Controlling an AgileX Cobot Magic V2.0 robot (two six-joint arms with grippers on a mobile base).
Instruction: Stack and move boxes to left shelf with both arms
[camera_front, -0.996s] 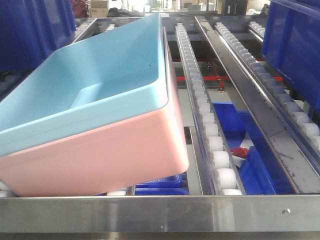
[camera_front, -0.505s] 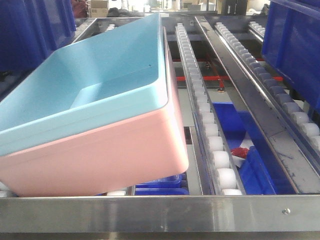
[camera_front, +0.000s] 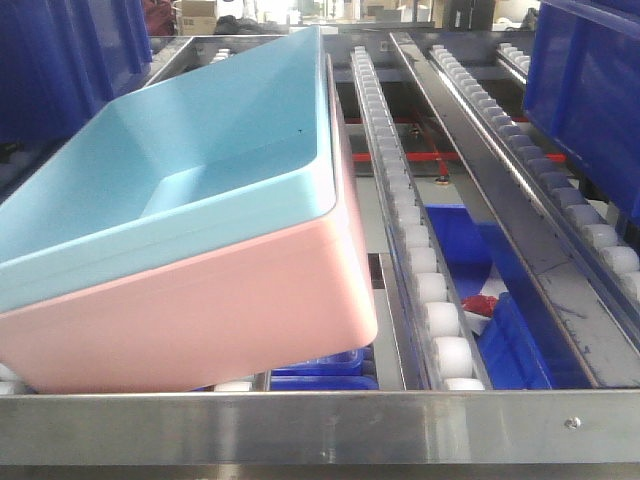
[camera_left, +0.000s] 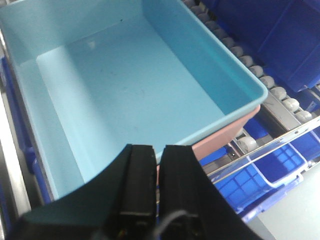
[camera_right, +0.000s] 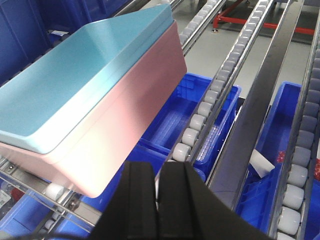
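At frame left on the roller shelf (camera_front: 300, 425): blue bin (camera_front: 200, 160) nested in pink bin (camera_front: 220, 310), tilted. Left gripper (camera_left: 159, 167) and right gripper (camera_right: 159, 187) both closed, holding nothing.

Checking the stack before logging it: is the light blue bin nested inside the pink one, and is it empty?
Nested and empty. The light blue bin sits inside the pink bin, rim on rim, and the left wrist view shows its bare floor.
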